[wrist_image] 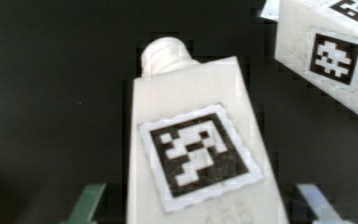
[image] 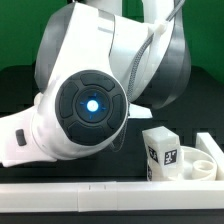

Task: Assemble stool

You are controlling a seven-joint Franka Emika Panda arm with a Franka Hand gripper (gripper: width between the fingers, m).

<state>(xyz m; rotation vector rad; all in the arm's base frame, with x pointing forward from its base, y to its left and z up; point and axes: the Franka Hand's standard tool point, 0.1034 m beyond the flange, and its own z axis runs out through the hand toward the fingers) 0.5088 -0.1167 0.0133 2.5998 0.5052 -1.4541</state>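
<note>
In the wrist view a white stool leg point(wrist_image: 194, 110) with a black-and-white tag lies lengthwise between my fingers, its rounded tip pointing away. My gripper point(wrist_image: 204, 205) is closed on the leg; the fingertips point(wrist_image: 91, 200) stand on either side of the leg. A second tagged white part point(wrist_image: 332, 50) lies beyond it. In the exterior view a tagged white leg point(image: 160, 152) stands next to the round seat point(image: 208, 160) at the exterior view's right. The arm point(image: 90, 105) hides my gripper there.
A long white bar point(image: 90, 190) runs along the front of the black table in the exterior view. The arm's body fills most of that view and hides the table behind it.
</note>
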